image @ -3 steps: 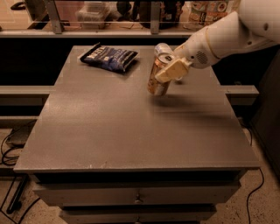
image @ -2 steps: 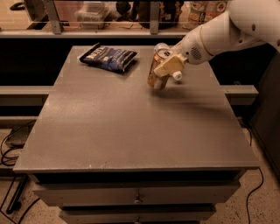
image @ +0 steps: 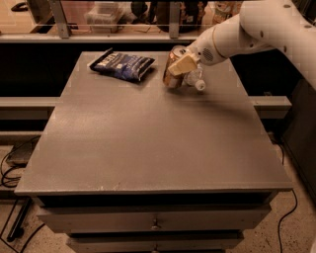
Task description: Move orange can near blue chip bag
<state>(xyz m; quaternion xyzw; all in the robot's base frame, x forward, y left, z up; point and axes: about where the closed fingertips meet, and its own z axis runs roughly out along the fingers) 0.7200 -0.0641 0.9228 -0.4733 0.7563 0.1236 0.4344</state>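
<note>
The orange can (image: 172, 69) is tilted, just above the grey table (image: 148, 138) at its far middle. My gripper (image: 180, 66) is opening around the can, reaching in from the upper right on a white arm. The blue chip bag (image: 121, 64) lies flat at the table's far left, a short gap to the left of the can.
A clear plastic bottle with a white cap (image: 195, 80) lies on the table just right of the can, partly behind my gripper. A shelf with clutter (image: 103, 12) runs behind the table. Drawers (image: 153, 225) sit below the front edge. Cables (image: 12, 173) lie on the floor at left.
My gripper has carried the orange can toward the far side of the table and slightly left, closer to the blue chip bag. The bag has not moved.
</note>
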